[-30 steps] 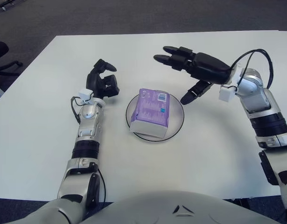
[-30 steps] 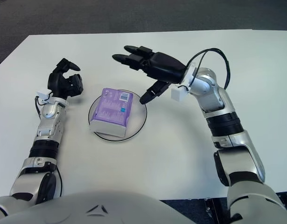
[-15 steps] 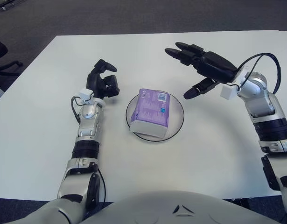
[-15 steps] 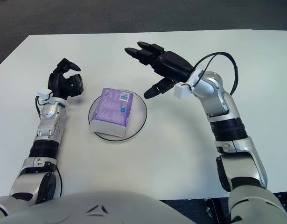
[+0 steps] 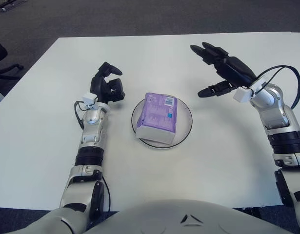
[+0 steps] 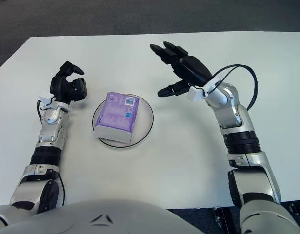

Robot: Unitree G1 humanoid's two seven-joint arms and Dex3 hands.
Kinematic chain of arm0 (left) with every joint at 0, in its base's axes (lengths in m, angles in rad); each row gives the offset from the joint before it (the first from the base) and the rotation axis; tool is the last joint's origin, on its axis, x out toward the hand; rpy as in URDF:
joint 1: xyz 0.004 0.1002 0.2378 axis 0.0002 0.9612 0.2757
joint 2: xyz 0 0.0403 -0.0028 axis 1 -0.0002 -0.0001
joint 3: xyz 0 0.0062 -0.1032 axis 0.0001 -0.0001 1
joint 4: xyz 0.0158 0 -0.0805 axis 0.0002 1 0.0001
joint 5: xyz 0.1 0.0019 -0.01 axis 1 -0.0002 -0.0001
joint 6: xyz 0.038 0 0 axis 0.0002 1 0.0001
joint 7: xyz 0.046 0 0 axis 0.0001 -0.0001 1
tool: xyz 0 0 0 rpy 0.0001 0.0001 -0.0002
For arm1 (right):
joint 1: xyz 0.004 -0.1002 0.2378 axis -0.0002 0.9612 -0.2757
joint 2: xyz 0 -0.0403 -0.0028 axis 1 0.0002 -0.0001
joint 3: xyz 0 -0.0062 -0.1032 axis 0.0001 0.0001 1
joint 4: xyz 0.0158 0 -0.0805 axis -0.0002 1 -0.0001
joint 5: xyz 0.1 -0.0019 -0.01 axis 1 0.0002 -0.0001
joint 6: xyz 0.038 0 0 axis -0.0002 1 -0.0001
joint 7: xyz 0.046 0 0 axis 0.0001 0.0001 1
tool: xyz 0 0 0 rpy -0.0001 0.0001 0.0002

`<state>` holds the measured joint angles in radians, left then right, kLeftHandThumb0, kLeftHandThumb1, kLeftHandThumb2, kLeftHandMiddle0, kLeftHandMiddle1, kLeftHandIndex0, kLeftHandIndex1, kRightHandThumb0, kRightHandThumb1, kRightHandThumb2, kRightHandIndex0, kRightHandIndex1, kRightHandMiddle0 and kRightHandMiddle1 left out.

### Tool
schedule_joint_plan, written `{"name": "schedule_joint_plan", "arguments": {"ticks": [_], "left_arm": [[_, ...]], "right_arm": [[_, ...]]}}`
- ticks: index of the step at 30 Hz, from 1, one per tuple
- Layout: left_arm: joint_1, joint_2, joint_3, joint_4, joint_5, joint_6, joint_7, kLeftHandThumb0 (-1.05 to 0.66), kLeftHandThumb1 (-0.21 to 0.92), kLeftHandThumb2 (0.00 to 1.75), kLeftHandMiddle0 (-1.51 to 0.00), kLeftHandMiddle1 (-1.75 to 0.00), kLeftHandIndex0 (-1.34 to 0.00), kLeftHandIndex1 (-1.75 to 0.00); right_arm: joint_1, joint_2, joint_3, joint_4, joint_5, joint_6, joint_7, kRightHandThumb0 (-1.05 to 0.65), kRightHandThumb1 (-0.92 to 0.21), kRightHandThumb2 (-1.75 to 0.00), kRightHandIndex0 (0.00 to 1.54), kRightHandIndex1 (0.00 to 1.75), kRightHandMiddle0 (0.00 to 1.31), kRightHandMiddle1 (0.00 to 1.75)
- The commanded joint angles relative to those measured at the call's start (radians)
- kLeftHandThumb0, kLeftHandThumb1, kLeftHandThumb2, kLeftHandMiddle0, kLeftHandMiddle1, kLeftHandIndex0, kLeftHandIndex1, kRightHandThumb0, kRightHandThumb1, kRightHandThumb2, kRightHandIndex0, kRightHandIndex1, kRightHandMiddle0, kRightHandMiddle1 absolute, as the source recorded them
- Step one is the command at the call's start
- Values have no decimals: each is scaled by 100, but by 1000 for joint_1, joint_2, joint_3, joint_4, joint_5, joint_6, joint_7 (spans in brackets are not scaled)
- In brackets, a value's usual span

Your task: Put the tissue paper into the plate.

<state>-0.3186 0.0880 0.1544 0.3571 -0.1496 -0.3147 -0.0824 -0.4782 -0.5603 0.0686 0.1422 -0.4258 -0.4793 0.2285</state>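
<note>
A purple pack of tissue paper (image 5: 159,116) lies inside the round plate (image 5: 185,126) at the table's middle, its white front end over the near rim. My right hand (image 5: 219,68) hovers above the table to the right of the plate, fingers spread, holding nothing. My left hand (image 5: 108,87) is up beside the plate's left edge, its fingers loosely curled around nothing.
The white table (image 5: 52,146) runs to a dark floor at the back and left. A black chair part (image 5: 1,58) shows at the far left edge. A cable (image 5: 281,73) loops off my right wrist.
My right hand has drawn back from over the plate, moving right and away from the tissue pack, fingers still spread. The left arm and the pack have not moved.
</note>
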Motion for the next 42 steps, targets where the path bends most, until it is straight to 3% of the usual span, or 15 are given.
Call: {"name": "schedule_joint_plan", "arguments": {"ticks": [1, 9, 14, 18, 29, 32, 37, 42], "left_arm": [[225, -70, -8, 113, -7, -10, -8, -46, 38, 124, -130, -175, -56, -175], [228, -68, -9, 112, -1, -23, -7, -46, 37, 125, -130, -175, -57, -175], [231, -71, -12, 100, -1, -28, -7, -47, 35, 127, -131, -175, -59, -175], [234, -72, -12, 97, -2, -32, -8, -47, 34, 129, -132, -175, -60, -175], [237, -72, -18, 83, 8, -30, 2, -48, 32, 131, -132, -175, -61, -175], [236, -70, -19, 82, 9, -30, 0, -48, 32, 132, -131, -175, -61, -175], [239, -65, -24, 78, 13, -32, -5, -48, 32, 132, -131, -175, -61, -175], [240, -62, -25, 74, 12, -30, -7, -48, 32, 132, -131, -175, -61, -175]], "right_arm": [[28, 31, -23, 33, -31, 33, -91, -85, -90, -35, 14, 8, 0, 35], [89, 104, -69, 4, 99, 166, -93, -80, -87, -38, 18, 15, 0, 57], [146, 152, -96, -59, 128, 268, -109, -75, -75, -55, 4, 56, 0, 68], [190, 170, -112, -73, 136, 312, -126, -70, -68, -65, 3, 73, 0, 78], [250, 243, -151, -84, 199, 431, -159, -48, -51, -98, 12, 105, 0, 106], [271, 278, -156, -96, 214, 452, -177, -43, -50, -104, 15, 112, 0, 112], [308, 388, -175, -108, 282, 506, -234, -33, -45, -117, 21, 123, 0, 130], [311, 422, -190, -133, 327, 557, -248, -26, -44, -124, 24, 130, 0, 143]]}}
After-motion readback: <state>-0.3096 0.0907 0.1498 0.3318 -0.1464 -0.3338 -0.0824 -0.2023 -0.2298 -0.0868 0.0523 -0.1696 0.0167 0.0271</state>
